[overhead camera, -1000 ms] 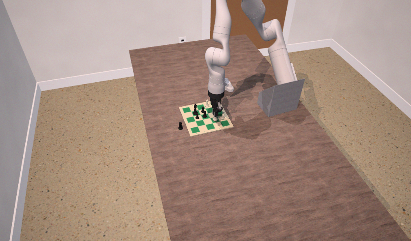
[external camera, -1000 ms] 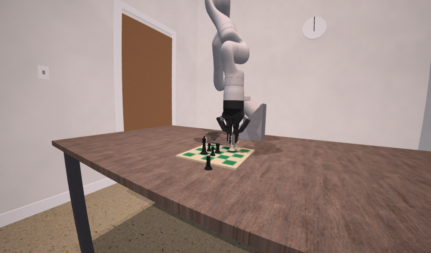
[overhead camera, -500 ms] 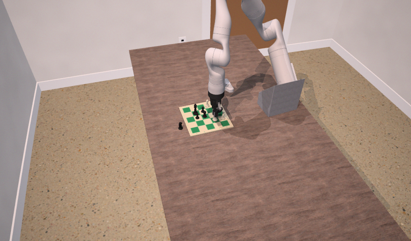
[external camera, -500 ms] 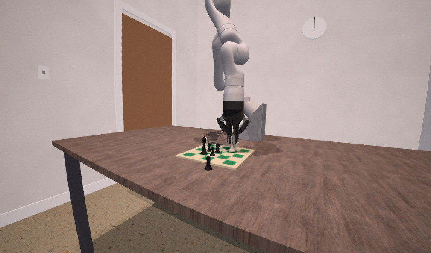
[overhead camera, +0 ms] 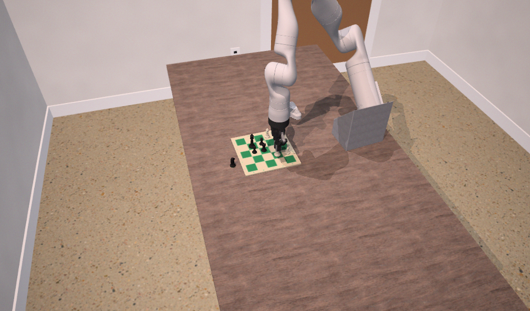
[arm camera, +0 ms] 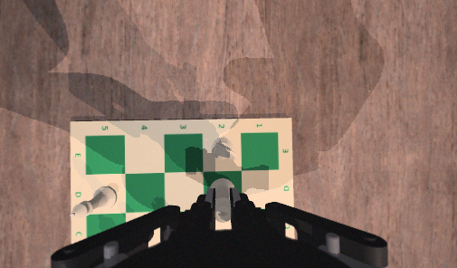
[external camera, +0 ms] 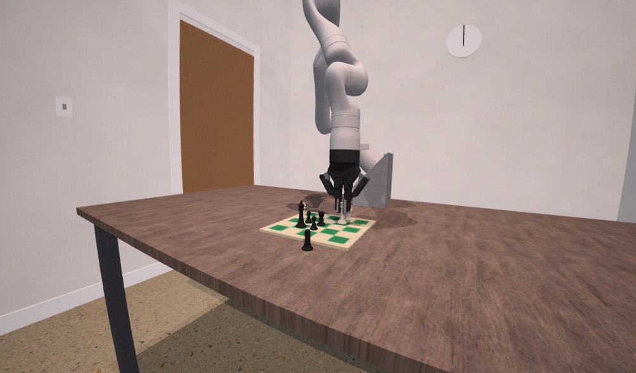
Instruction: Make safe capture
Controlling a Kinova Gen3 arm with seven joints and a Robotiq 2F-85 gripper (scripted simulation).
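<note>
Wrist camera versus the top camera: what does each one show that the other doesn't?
Only the wrist view shows the board's edge letters and digits, and the white piece clamped between the fingers. Only the top view shows the black pieces: a black piece standing on the table beside the board, others on it. Both show the green chessboard and the gripper.
</note>
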